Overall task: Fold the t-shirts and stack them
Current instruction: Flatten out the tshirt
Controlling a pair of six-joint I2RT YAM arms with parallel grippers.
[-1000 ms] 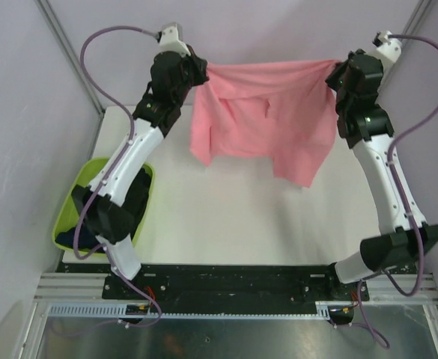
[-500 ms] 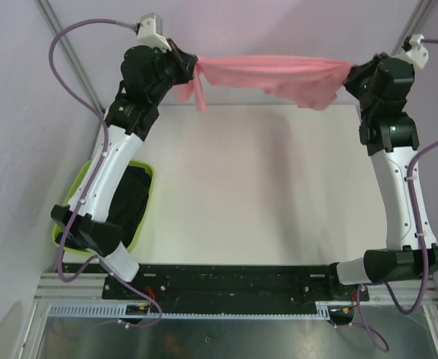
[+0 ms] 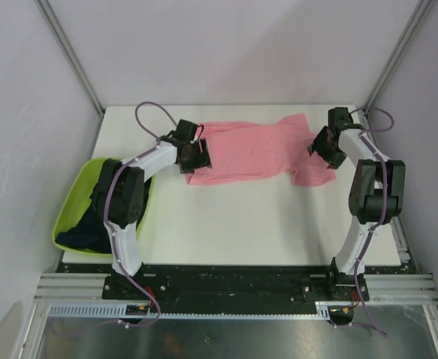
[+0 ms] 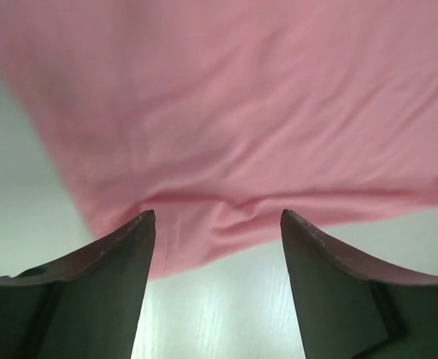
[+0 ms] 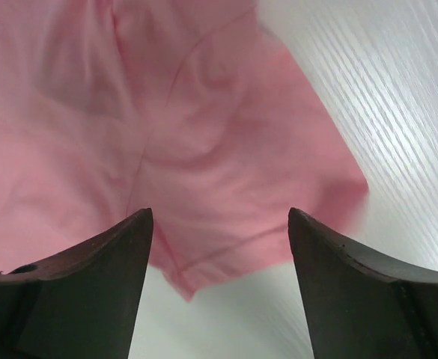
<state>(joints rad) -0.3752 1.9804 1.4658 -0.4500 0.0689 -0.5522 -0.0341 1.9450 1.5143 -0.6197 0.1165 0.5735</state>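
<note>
A salmon-pink t-shirt (image 3: 252, 152) lies spread flat on the white table (image 3: 241, 217), toward the back. My left gripper (image 3: 201, 155) sits low at its left edge, jaws open, cloth edge (image 4: 226, 149) lying just beyond the fingertips. My right gripper (image 3: 320, 146) is at the shirt's right end, jaws open over a sleeve (image 5: 226, 172). Neither gripper holds cloth. Dark navy t-shirts (image 3: 91, 224) lie bunched in the green tub.
A lime-green plastic tub (image 3: 70, 213) hangs at the table's left edge beside the left arm's base. Grey walls and metal posts (image 3: 70, 56) enclose the back. The white tabletop extends in front of the pink shirt.
Both arms swung down from holding the pink shirt stretched in the air; the shirt now lies on the table and both grippers have opened and let it go.
</note>
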